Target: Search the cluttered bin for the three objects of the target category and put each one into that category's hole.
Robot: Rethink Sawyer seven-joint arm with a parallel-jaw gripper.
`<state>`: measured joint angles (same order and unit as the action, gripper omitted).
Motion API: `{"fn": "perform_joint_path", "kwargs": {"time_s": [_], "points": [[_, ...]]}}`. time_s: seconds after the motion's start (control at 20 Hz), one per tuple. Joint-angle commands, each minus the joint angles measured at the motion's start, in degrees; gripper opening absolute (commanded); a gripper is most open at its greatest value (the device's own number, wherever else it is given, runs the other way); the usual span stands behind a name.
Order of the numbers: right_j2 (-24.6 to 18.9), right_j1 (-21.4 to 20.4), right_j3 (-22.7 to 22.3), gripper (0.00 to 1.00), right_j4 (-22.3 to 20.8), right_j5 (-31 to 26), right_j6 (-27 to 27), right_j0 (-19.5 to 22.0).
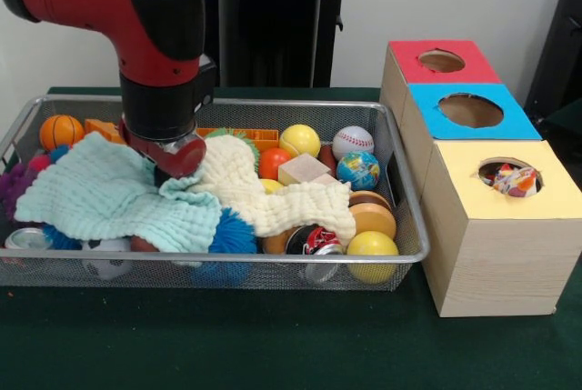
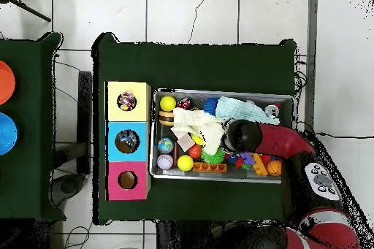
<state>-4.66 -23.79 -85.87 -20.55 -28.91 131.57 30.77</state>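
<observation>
Bin [image 1: 405, 192]: wire mesh, heaped with balls and two cloths | gripper [image 1: 175, 167]: pressed into cloths, commanded shut, whether it holds anything cannot be told.

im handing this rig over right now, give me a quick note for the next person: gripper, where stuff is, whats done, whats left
Gripper: down in the wire bin, at the seam between the mint cloth and the cream cloth. Fingers hidden, commanded shut; whether they hold anything is unclear.

Bin: still full of clutter, with balls along the far side, such as the yellow ball, baseball and globe ball. The cloths cover much of the rest.

Boxes: the yellow box has a wrapped item showing in its hole. The blue box and red box holes show nothing from the front.

Left: target category unclear from here; keep searching under the cloths.
</observation>
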Motion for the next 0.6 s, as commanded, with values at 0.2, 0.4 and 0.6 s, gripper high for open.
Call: {"fn": "perform_joint_path", "kwargs": {"time_s": [0.2,0.4,0.6], "points": [[-3.8,5.7,0.3,0.00,-4.6,3.7,-4.9,-0.1],[-4.0,7.2,0.6,0.00,-4.5,3.8,-5.0,0.1],[-4.5,9.7,2.1,0.00,-4.4,3.6,-5.7,0.7]]}}
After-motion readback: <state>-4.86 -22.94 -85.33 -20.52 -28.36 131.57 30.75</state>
